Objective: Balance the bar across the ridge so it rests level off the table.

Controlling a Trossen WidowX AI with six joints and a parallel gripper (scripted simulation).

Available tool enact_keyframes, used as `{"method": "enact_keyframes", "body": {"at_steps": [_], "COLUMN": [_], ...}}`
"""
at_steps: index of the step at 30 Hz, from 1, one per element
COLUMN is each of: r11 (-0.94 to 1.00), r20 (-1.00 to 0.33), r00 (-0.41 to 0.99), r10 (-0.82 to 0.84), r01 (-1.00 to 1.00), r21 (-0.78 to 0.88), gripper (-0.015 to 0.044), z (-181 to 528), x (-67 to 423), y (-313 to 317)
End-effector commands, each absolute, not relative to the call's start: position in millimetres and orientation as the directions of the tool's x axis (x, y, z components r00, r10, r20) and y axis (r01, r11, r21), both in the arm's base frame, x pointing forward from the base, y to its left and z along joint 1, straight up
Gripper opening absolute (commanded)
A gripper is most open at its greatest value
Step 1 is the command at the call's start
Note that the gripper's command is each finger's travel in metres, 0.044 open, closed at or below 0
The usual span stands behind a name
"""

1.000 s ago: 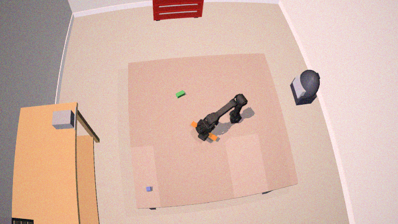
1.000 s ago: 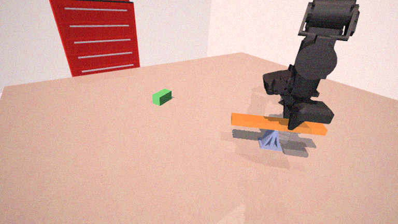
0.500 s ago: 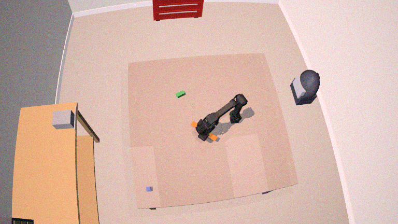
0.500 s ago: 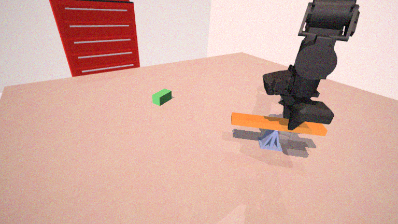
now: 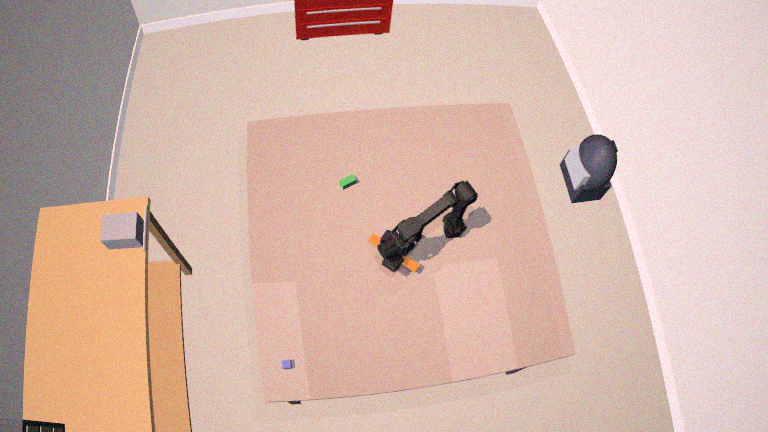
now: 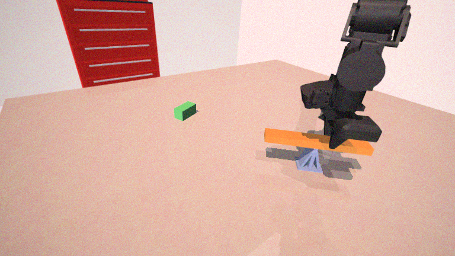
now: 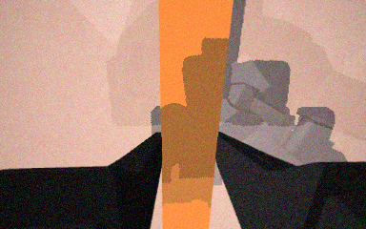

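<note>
An orange bar (image 5: 411, 263) (image 6: 285, 137) (image 7: 195, 24) is held over the blue-grey ridge (image 6: 310, 163), clear of the table along its length. In the exterior view the bar's underside meets the ridge's peak; whether they touch or a small gap remains I cannot tell. The bar is close to level. My gripper (image 6: 330, 140) (image 7: 188, 138) is shut on the bar, one finger on each side, a little to the right of the ridge in the exterior view. The arm hides the ridge in the top view, and the bar hides most of it in the wrist view.
A green block (image 5: 347, 181) (image 6: 182, 111) lies on the table (image 5: 317, 144) (image 6: 134, 189), away from the bar. A small blue cube (image 5: 287, 364) lies near the table's corner in the top view. A wooden desk (image 5: 84, 302) and a red cabinet (image 5: 345, 2) (image 6: 114, 38) stand beyond the table.
</note>
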State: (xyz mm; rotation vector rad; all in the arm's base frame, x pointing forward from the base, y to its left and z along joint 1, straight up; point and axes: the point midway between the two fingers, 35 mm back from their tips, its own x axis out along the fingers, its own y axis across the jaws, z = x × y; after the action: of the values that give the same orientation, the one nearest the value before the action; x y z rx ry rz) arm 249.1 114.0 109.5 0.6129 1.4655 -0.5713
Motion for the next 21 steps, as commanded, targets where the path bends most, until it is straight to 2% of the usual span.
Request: {"method": "enact_keyframes", "body": {"at_steps": [1,18,21], "r11": [0.725,0.725,0.725], "r20": [-0.999,-0.999,-0.999], "r00": [0.030,0.030,0.030], "r10": [0.016,0.016,0.016], "r01": [0.688,0.688,0.688], "r21": [0.032,0.032,0.032], "gripper": [0.0000,0.0000,0.0079], "z": [109.5,109.5,109.5], "x": [249.1,249.1,249.1], "y": [114.0,114.0,114.0]}}
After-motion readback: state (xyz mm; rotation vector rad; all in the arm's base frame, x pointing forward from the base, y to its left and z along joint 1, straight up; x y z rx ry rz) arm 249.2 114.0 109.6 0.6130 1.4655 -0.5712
